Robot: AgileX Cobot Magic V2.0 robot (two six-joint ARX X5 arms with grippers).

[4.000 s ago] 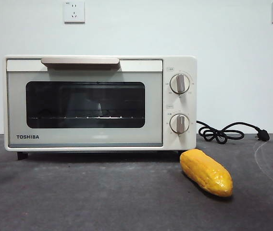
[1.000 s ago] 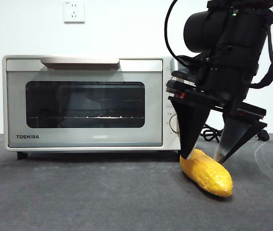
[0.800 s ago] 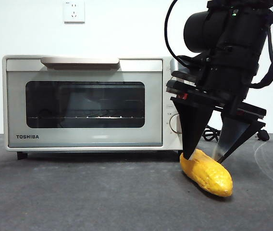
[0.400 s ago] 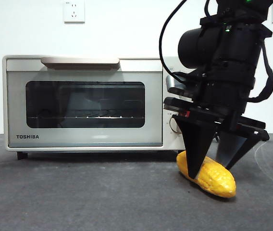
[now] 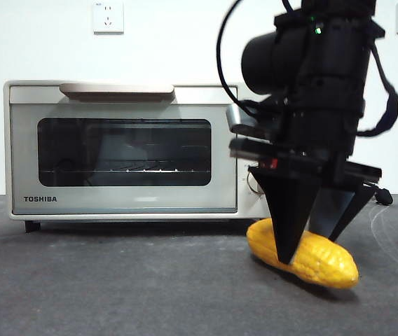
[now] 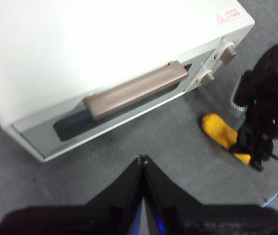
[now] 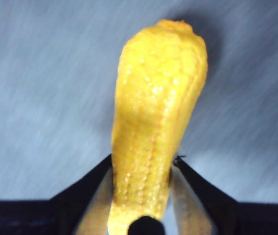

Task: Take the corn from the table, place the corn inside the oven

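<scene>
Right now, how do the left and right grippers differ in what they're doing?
The right gripper is shut on the corn, jaws pressed to its two sides; the left gripper is shut on nothing, its tips meeting. The right gripper works low at the table, in front of the oven's knob end; the left gripper hangs over the table facing the closed oven door and its handle. Both have black jaws.
</scene>
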